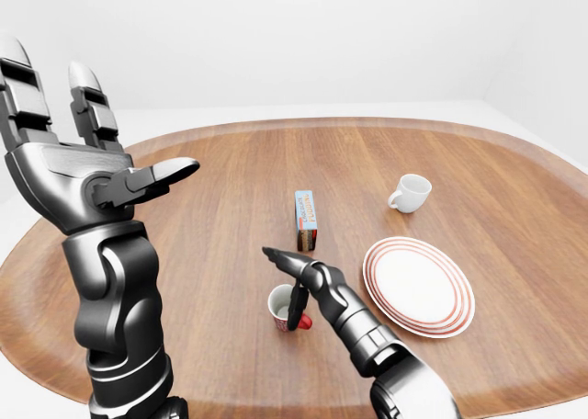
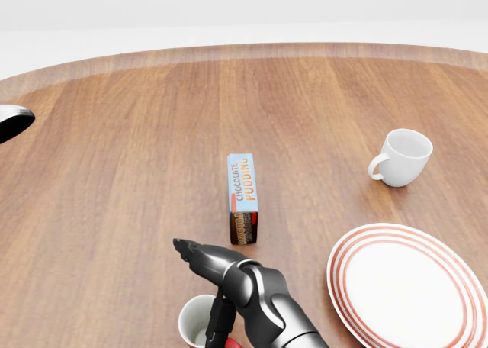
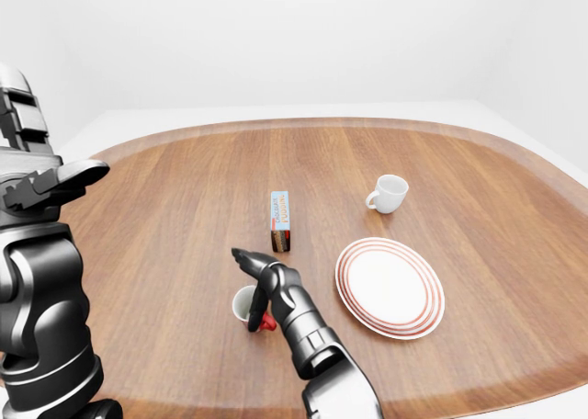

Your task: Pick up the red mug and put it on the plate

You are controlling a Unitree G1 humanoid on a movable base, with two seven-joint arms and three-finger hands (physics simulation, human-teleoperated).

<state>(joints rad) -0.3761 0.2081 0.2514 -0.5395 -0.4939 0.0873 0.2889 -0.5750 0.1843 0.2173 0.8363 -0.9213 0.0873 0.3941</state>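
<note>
The red mug (image 1: pixel 281 307), white inside, stands upright on the wooden table (image 1: pixel 211 235), left of the red-rimmed white plate (image 1: pixel 418 286); the two are apart. My right hand (image 1: pixel 286 287) is open over the mug. One finger points up-left above the rim, and another (image 1: pixel 297 309) hangs down at the mug's right side, by the handle. In the head view the mug (image 2: pixel 197 323) sits at the bottom edge, partly hidden by the hand (image 2: pixel 200 291). My left hand (image 1: pixel 101 125) is raised high at the left, open and empty.
A chocolate pudding box (image 1: pixel 305 220) stands upright just above the mug and the hand. A white cup (image 1: pixel 409 192) sits above the plate at the right. A dark sliver (image 2: pixel 11 121) of my left hand shows at the head view's left edge.
</note>
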